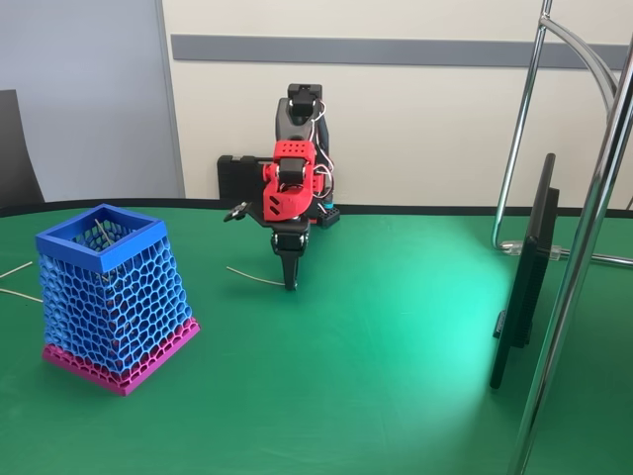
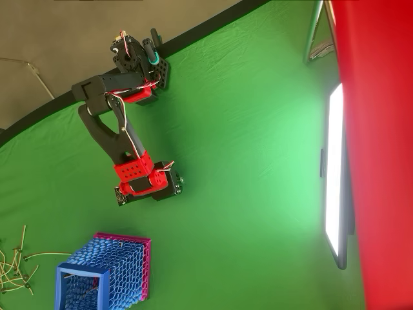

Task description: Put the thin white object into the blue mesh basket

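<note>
The arm is folded forward and the gripper [image 1: 290,284] is pointed straight down onto the green table [image 1: 396,336], well to the right of the basket [image 1: 114,297] in the fixed view. The white stick [image 1: 254,277] is seen there lying flat on the cloth, its right end meeting the fingertips – the vertical pose looks chosen so that so thin a thing can be pinched from above. The jaws are drawn close together at the tip, but whether the stick is actually clamped between them cannot be told; from overhead the fingers are hidden under the red wrist.

The basket is stood upright on its magenta band, rim open upward, so a stick can be dropped in from above; a few pale slivers seem to be lying inside already. In the overhead view a loose pile of similar sticks [image 2: 16,268] is left just beside the basket, away from the arm – probably a supply.

No brand, label or writing can be read anywhere.
</note>
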`<state>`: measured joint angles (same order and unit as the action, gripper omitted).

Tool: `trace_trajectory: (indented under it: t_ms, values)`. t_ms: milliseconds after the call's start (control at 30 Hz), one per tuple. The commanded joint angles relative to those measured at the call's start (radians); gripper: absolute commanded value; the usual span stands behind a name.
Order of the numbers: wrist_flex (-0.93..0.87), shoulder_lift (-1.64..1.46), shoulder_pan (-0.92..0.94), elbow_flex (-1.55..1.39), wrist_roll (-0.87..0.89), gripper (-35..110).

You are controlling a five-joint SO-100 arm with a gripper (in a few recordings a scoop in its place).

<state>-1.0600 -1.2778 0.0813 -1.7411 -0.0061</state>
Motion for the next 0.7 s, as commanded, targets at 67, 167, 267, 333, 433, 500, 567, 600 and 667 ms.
trace_trajectory:
  t_ms: [67, 167, 267, 333, 433, 500, 567, 600, 667]
  values:
    - [0.008, 0.002, -0.006, 0.034, 0.009, 17]
    - [0.008, 0.002, -0.006, 0.028, 0.011, 17]
    - [0.009, 0.003, -0.006, 0.025, 0.011, 16]
    - [0.009, 0.003, -0.006, 0.023, 0.011, 16]
    - [0.009, 0.003, -0.008, 0.021, 0.012, 15]
    - [0.009, 0.003, -0.009, 0.021, 0.014, 15]
    - [0.012, 0.003, -0.011, 0.020, 0.014, 15]
    - [0.014, 0.003, -0.011, 0.018, 0.015, 15]
    - [0.018, 0.003, -0.011, 0.014, 0.015, 14]
